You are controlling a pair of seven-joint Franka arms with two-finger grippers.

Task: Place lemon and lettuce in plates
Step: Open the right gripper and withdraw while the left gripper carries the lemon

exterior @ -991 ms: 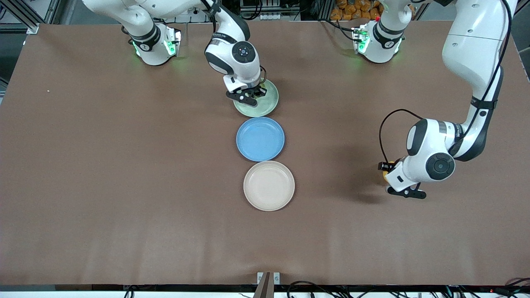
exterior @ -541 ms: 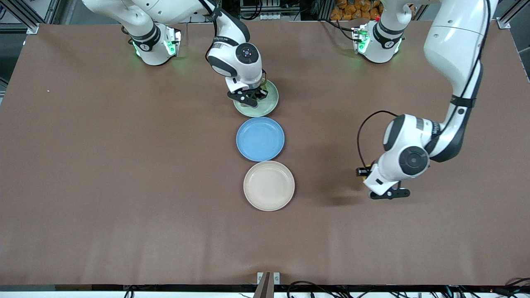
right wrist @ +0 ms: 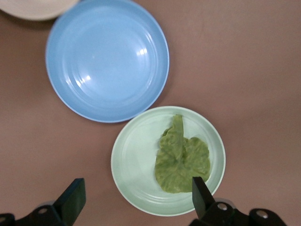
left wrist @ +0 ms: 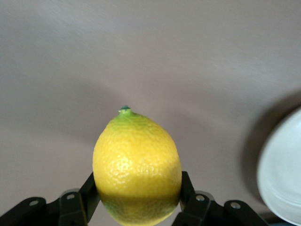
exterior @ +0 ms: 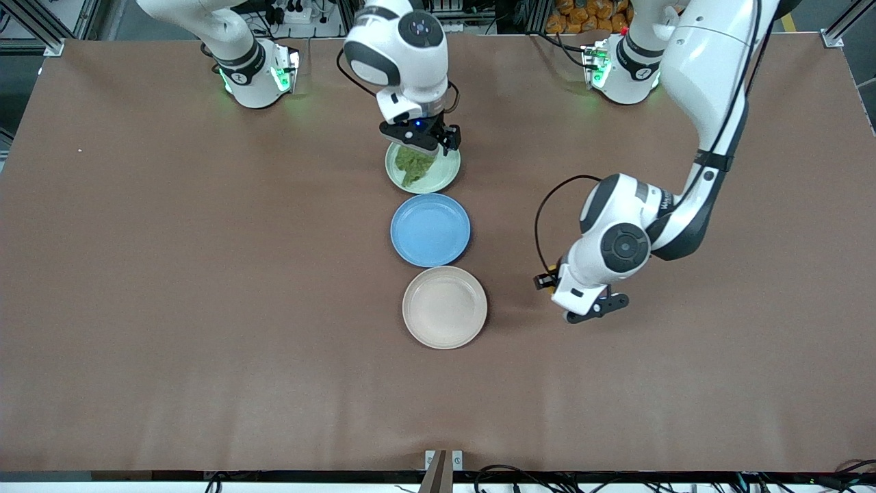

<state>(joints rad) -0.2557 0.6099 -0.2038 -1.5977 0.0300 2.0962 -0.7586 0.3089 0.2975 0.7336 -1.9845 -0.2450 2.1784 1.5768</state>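
Though no writing is legible anywhere, brown table [exterior: 205,308] shows plain; cables along its front edge. Lettuce [exterior: 413,165] now lies in mint plate [exterior: 445,179], mid-table toward robots' edge. Right gripper [right wrist: 134,200] has risen above it, fingers spread, empty. Left gripper [left wrist: 139,207] pinches lemon [left wrist: 137,167], carried since 1 s ago toward beige plate [exterior: 445,307]; over bare table beside it. Blue plate [exterior: 430,229] between plates.

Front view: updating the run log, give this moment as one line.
lettuce on mint plate | right claw open above it | left claw holding lemon over table beside beige plate
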